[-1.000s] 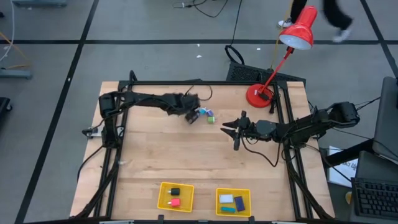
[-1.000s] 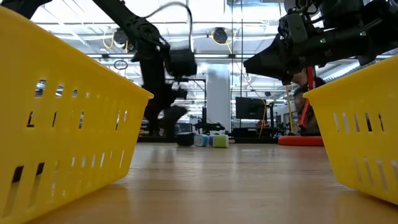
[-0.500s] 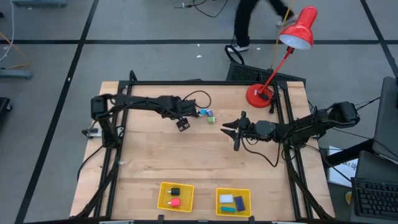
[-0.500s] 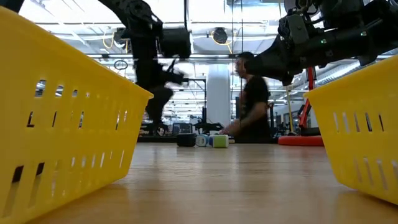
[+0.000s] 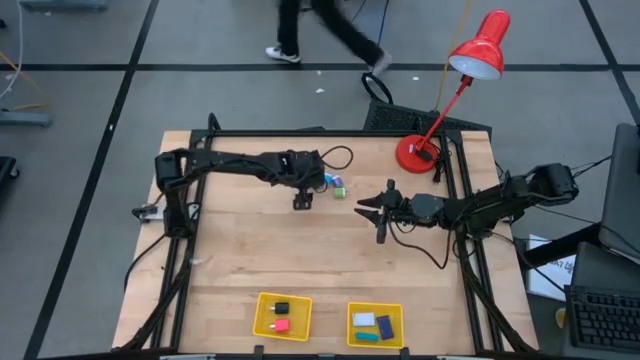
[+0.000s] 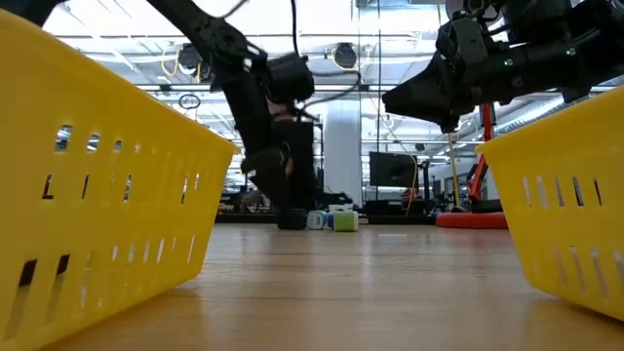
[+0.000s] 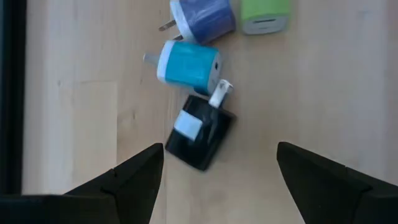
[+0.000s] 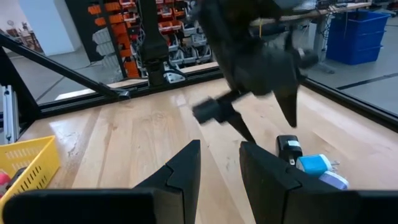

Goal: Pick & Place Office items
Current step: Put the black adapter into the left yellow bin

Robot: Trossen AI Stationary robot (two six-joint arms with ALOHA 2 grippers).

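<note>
Several tiny chargers lie on the wood table at the far middle: a black one [image 7: 200,132], a light-blue one [image 7: 189,64], a purple-blue one [image 7: 202,15] and a green one [image 7: 264,14]. In the high view they show as a small cluster [image 5: 332,184]. My left gripper [image 5: 303,198] is open and points down just above the black charger, one finger on either side and touching nothing [image 7: 217,171]. My right gripper [image 5: 372,212] is open and empty, above the table to the right of the cluster.
Two yellow trays stand at the near edge: the left one [image 5: 262,318] holds a black and a pink-red item, the right one [image 5: 400,325] white-silver, blue and teal items. A red desk lamp [image 5: 418,152] stands at the far right. A person walks beyond the table.
My left gripper has risen and drawn a little toward the table's left and near edge, then come back down toward the black charger, staying open. The chargers have not moved. The person behind the table has walked from right to left.
</note>
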